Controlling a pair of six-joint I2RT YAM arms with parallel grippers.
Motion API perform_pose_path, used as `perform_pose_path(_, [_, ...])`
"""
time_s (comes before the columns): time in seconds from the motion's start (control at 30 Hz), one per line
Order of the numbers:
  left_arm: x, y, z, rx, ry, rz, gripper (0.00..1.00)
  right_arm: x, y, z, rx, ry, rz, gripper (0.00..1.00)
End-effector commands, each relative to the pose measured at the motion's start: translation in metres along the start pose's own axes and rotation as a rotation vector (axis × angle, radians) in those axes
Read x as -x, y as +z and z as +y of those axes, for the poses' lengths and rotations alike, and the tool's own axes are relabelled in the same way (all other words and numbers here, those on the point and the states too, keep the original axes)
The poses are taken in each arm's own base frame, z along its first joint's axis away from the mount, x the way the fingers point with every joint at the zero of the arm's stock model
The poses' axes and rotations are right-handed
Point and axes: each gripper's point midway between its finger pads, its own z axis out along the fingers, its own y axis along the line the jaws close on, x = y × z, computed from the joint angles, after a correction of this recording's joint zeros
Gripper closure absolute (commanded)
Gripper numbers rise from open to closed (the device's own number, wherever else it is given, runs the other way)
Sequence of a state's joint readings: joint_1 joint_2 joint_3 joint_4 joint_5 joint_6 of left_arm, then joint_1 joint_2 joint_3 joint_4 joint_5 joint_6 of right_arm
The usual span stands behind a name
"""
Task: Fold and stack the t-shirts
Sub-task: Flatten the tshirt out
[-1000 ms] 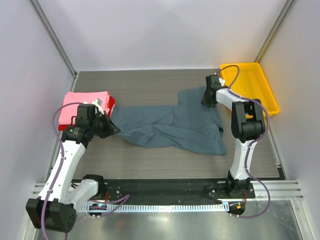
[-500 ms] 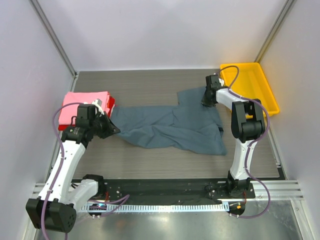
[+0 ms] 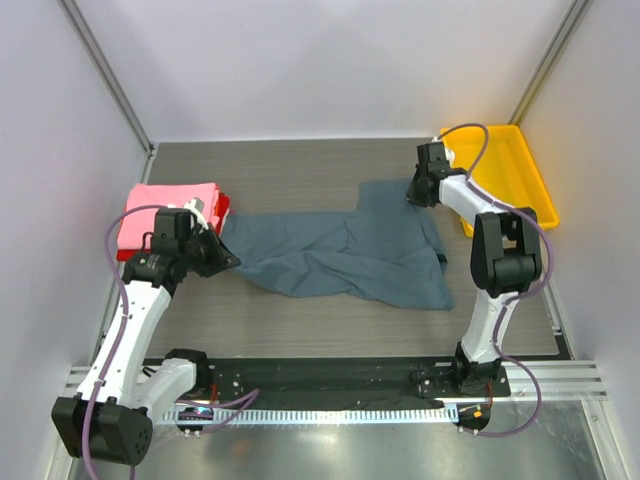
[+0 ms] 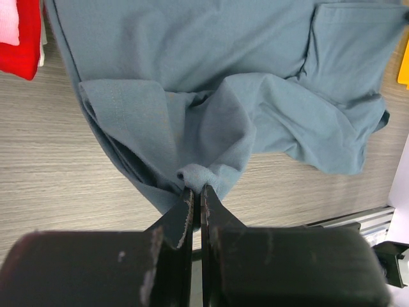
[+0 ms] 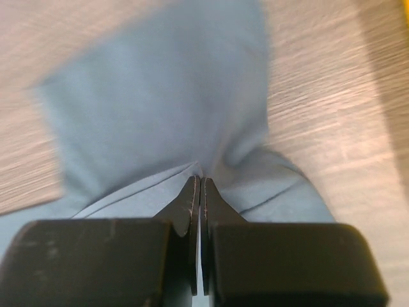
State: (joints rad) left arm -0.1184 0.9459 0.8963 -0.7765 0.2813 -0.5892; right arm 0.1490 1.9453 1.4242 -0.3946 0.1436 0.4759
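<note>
A slate blue-grey t-shirt point(image 3: 345, 258) lies spread and wrinkled across the middle of the table. My left gripper point(image 3: 228, 260) is shut on a pinch of its left edge point(image 4: 195, 176). My right gripper point(image 3: 414, 197) is shut on the shirt's far right corner, and the cloth point(image 5: 166, 121) fills much of the right wrist view. A folded pink t-shirt point(image 3: 167, 208) lies on a folded red one point(image 3: 221, 209) at the left, just beyond my left gripper. The red one also shows in the left wrist view point(image 4: 22, 38).
A yellow plastic tray point(image 3: 510, 170) stands at the far right, beside my right arm. Grey walls close in the table on three sides. A metal rail point(image 3: 350, 405) runs along the near edge.
My right gripper has shut on the shirt's far corner and risen a little. The left arm has not moved.
</note>
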Motion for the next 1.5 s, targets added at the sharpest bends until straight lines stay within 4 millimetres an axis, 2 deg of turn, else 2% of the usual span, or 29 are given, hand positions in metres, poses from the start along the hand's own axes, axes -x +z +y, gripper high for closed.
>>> perform_pose_path(0.0, [0.001, -0.002, -0.004, -0.02, 0.032, -0.005, 1.0, 0.055, -0.063, 0.016, 0.078, 0.035, -0.171, 0.98])
perform_pose_path(0.07, [0.002, -0.003, -0.005, -0.022, 0.033, -0.006, 1.0, 0.062, -0.078, 0.017, 0.101, 0.038, -0.191, 0.97])
perform_pose_path(0.17, [0.002, -0.002, -0.004, -0.021, 0.031, -0.008, 1.0, 0.065, -0.085, 0.013, 0.102, 0.035, -0.195, 0.96])
perform_pose_path(0.23, [0.001, -0.001, -0.003, -0.02, 0.028, -0.004, 1.0, 0.062, -0.082, 0.013, 0.111, 0.031, -0.178, 0.96])
perform_pose_path(0.4, [0.0, 0.0, -0.003, -0.023, 0.027, 0.0, 1.0, 0.035, -0.057, 0.011, 0.113, 0.032, -0.085, 0.99])
perform_pose_path(0.57, [-0.001, 0.0, -0.003, -0.021, 0.031, -0.001, 1.0, 0.019, -0.055, 0.011, 0.15, 0.047, -0.058, 0.99])
perform_pose_path(0.67, [-0.002, 0.003, 0.001, -0.009, 0.023, 0.002, 1.0, 0.018, -0.062, 0.022, 0.235, 0.056, -0.045, 0.99])
perform_pose_path(0.8, [-0.002, 0.017, 0.003, 0.007, -0.014, 0.036, 1.0, 0.047, -0.091, 0.036, 0.315, 0.075, -0.11, 0.99])
perform_pose_path(0.9, [0.009, 0.024, 0.007, 0.045, -0.02, 0.021, 1.0, 0.083, -0.135, 0.049, 0.394, 0.088, -0.212, 0.99])
perform_pose_path(0.93, [0.017, 0.024, 0.005, 0.053, -0.015, 0.003, 1.0, 0.094, -0.15, 0.051, 0.412, 0.093, -0.247, 0.99])
perform_pose_path(0.97, [0.023, 0.023, 0.005, 0.064, -0.013, -0.011, 1.0, 0.115, -0.178, 0.058, 0.45, 0.091, -0.316, 0.99])
perform_pose_path(1.03, [0.042, 0.024, 0.003, 0.093, -0.016, -0.051, 1.0, 0.138, -0.206, 0.057, 0.477, 0.114, -0.384, 0.99])
perform_pose_path(1.07, [0.048, 0.024, 0.0, 0.095, -0.016, -0.06, 1.0, 0.159, -0.233, 0.061, 0.511, 0.123, -0.444, 0.99])
perform_pose_path(1.1, [0.056, 0.024, 0.0, 0.11, -0.017, -0.074, 1.0, 0.169, -0.252, 0.065, 0.556, 0.127, -0.465, 0.99])
perform_pose_path(1.13, [0.071, 0.022, -0.008, 0.107, -0.015, -0.098, 1.0, 0.195, -0.284, 0.062, 0.589, 0.143, -0.542, 0.99])
perform_pose_path(1.17, [0.078, 0.02, -0.011, 0.112, -0.012, -0.108, 1.0, 0.204, -0.302, 0.066, 0.62, 0.149, -0.566, 0.99])
perform_pose_path(1.2, [0.087, 0.018, -0.012, 0.126, -0.01, -0.135, 1.0, 0.216, -0.319, 0.058, 0.644, 0.179, -0.588, 0.99])
perform_pose_path(1.23, [0.103, 0.01, -0.022, 0.113, -0.003, -0.177, 1.0, 0.236, -0.355, 0.054, 0.678, 0.182, -0.665, 0.99])
perform_pose_path(1.33, [0.136, -0.013, -0.04, 0.089, 0.024, -0.295, 1.0, 0.252, -0.405, 0.054, 0.746, 0.182, -0.723, 0.99])
perform_pose_path(1.37, [0.145, -0.026, -0.049, 0.061, 0.038, -0.345, 1.0, 0.259, -0.438, 0.054, 0.778, 0.162, -0.781, 0.99])
perform_pose_path(1.4, [0.151, -0.037, -0.057, 0.038, 0.047, -0.38, 1.0, 0.257, -0.452, 0.055, 0.794, 0.151, -0.794, 0.99])
perform_pose_path(1.43, [0.158, -0.051, -0.068, 0.002, 0.058, -0.423, 1.0, 0.252, -0.478, 0.057, 0.83, 0.123, -0.824, 0.99])
perform_pose_path(1.47, [0.165, -0.077, -0.081, -0.052, 0.075, -0.502, 1.0, 0.246, -0.493, 0.057, 0.842, 0.106, -0.844, 0.99])
